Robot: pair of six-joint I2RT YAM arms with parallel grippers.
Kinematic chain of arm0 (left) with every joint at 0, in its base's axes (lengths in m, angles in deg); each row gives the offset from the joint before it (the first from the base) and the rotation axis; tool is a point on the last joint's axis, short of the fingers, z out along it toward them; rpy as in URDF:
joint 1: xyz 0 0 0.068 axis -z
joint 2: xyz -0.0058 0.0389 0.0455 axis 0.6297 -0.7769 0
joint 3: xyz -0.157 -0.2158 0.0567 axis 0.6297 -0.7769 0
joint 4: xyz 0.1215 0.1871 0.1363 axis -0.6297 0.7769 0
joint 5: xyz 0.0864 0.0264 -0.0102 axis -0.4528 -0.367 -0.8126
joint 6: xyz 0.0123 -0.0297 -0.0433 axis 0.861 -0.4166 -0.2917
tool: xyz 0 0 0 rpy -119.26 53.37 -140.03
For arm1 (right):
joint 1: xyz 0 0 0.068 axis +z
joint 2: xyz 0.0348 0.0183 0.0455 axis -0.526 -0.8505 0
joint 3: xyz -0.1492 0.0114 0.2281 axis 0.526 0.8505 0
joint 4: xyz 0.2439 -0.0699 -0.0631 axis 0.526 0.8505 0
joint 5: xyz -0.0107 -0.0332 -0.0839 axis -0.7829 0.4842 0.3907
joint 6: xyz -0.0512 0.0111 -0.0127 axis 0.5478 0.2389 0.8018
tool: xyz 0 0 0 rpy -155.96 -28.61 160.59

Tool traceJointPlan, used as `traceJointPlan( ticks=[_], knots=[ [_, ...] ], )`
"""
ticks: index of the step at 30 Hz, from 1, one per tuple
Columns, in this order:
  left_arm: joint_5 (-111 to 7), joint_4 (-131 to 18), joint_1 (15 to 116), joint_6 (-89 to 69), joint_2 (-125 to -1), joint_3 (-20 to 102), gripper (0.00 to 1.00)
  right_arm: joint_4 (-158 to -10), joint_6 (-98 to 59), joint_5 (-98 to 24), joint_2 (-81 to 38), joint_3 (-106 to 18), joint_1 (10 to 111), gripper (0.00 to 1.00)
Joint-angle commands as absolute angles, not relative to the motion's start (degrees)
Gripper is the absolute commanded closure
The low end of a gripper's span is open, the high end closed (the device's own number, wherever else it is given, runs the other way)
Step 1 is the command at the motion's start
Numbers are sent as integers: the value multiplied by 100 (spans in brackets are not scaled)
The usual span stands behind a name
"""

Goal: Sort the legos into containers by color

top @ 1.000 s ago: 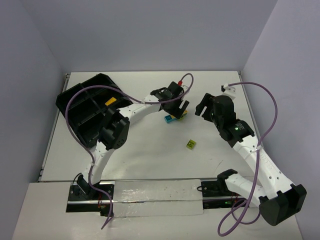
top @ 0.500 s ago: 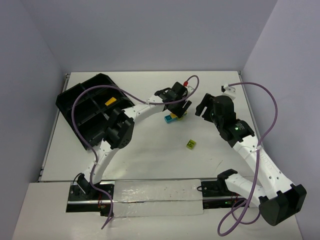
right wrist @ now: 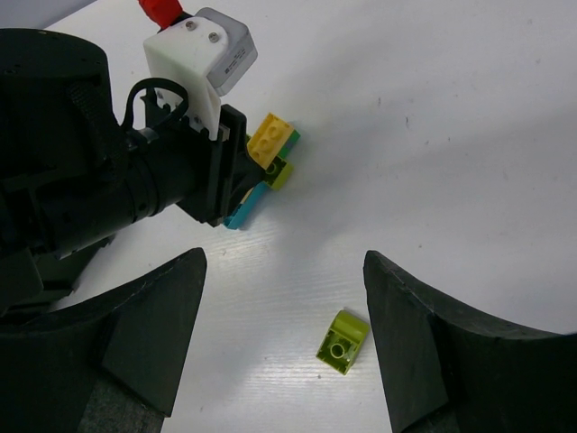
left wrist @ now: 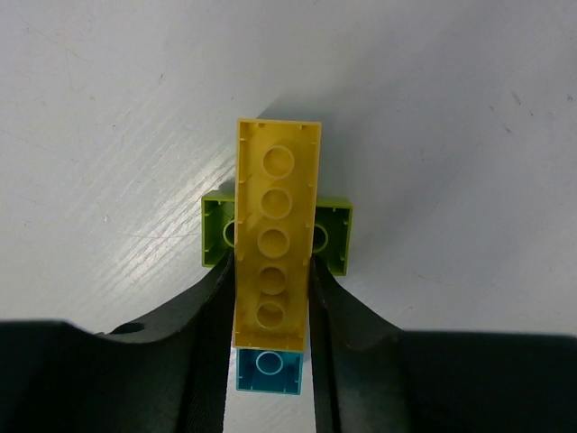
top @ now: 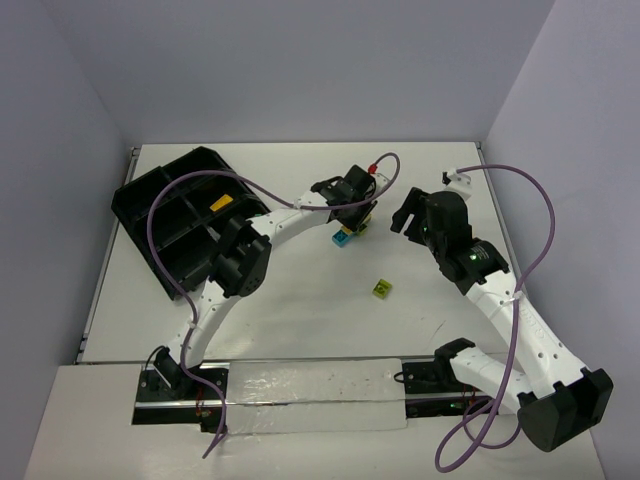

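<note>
A long yellow lego [left wrist: 275, 234] lies on top of a lime green lego [left wrist: 334, 236] and a cyan lego [left wrist: 268, 372] in a small stack on the white table. My left gripper [left wrist: 270, 307] is shut on the yellow lego, one finger against each long side. From above, this stack [top: 345, 236] sits mid-table under the left gripper [top: 354, 220]. A loose lime green lego [right wrist: 343, 341] lies apart on the table [top: 381, 289]. My right gripper [right wrist: 284, 262] hangs open above the table, holding nothing. The black compartment tray [top: 150, 200] stands at the left with a yellow lego [top: 221, 203] in it.
The table is boxed in by walls at the back and both sides. Purple cables loop over both arms. A white plate [top: 310, 392] covers the near edge between the arm bases.
The left gripper's fingers have closed from wide apart onto the sides of the yellow lego. The right arm has not moved.
</note>
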State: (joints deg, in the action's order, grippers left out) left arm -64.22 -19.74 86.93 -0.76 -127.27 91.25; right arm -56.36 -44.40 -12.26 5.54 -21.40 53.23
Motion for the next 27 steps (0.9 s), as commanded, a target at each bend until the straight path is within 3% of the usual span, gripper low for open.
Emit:
traceJointPlan(
  ticks=[1, 3, 10, 17, 27],
  knots=[
    [-6425, -2045, 8722, -183, -12454, 9223, 92, -5633, -4446, -1143, 636, -2209, 5292, 22],
    [-6333, -2068, 8710, -273, -12220, 9126, 100, -5626, -4416, -1167, 617, -2218, 5292, 22],
    [-4982, -2373, 8354, -1245, -11233, 8275, 100, -5602, -4264, -1431, 503, -2211, 5292, 22],
    [-3042, -4157, 7709, -2874, -10046, 6354, 100, -5981, -4253, -2392, 336, -2112, 5283, 22],
    [-2087, -6608, 7364, -4665, -9426, 4695, 100, -6796, -4468, -3636, 308, -1799, 5254, 22]
  ],
)
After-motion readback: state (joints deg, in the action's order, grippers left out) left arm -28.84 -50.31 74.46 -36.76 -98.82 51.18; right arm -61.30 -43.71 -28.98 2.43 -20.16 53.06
